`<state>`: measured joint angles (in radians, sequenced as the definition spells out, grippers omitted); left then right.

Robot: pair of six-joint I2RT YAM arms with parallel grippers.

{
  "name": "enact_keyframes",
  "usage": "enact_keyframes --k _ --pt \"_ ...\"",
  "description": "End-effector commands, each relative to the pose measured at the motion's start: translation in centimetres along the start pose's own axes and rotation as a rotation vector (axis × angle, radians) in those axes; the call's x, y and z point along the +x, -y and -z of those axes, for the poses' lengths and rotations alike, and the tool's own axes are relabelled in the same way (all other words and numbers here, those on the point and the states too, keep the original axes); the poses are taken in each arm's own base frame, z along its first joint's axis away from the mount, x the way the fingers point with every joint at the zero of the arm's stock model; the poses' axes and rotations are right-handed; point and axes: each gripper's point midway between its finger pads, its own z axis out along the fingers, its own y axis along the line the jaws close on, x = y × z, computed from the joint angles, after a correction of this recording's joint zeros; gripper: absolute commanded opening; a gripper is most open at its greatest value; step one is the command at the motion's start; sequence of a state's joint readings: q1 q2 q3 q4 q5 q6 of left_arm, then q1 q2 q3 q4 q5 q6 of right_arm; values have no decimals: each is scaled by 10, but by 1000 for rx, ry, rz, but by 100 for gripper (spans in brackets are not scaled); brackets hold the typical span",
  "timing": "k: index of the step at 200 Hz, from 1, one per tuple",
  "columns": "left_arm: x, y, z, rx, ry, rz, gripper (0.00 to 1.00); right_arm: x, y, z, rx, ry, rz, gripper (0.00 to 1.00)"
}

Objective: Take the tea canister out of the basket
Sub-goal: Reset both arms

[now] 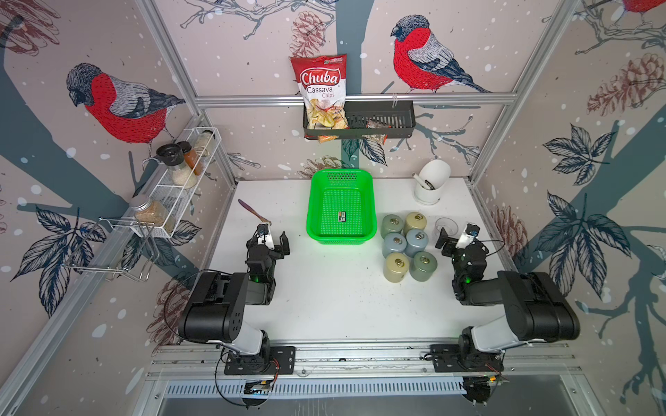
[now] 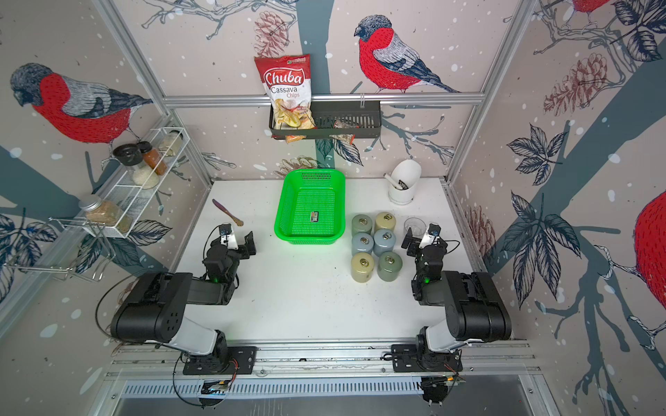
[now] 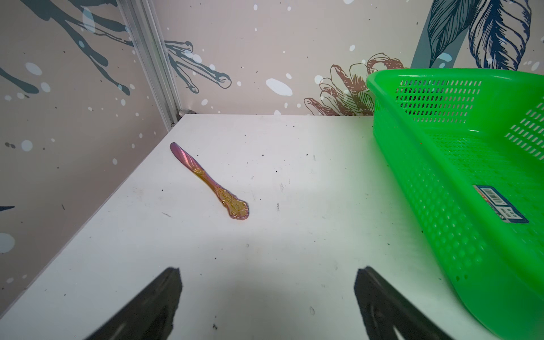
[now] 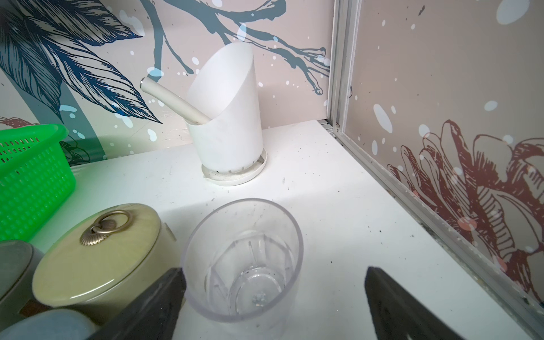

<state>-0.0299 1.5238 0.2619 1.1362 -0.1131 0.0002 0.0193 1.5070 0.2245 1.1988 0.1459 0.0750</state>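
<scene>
Arms rest folded at the near edge of the white table (image 1: 324,295). Its left gripper (image 3: 268,279) hangs with jaws spread wide and nothing between them. The right gripper (image 4: 275,276) gapes just as wide and grasps nothing, with a clear cup (image 1: 446,226) just beyond its tips. Six tea canisters (image 1: 417,241) stand clustered in two rows on the table, outside the basket (image 1: 338,239) and just right of it. The basket holds only a dark sticker (image 1: 342,216). Farther off, an iridescent knife (image 1: 254,212) lies left and a white utensil holder (image 1: 430,183) stands right.
</scene>
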Motion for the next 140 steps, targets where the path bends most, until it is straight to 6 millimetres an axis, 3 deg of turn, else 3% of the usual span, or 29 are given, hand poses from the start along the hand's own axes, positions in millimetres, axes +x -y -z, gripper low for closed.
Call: enact_keyframes --k 1,140 --pt "-12 -1 0 -3 43 5 96 -7 1 0 6 26 4 100" --pt "-12 -1 0 -2 44 6 96 -7 0 0 4 26 4 100"
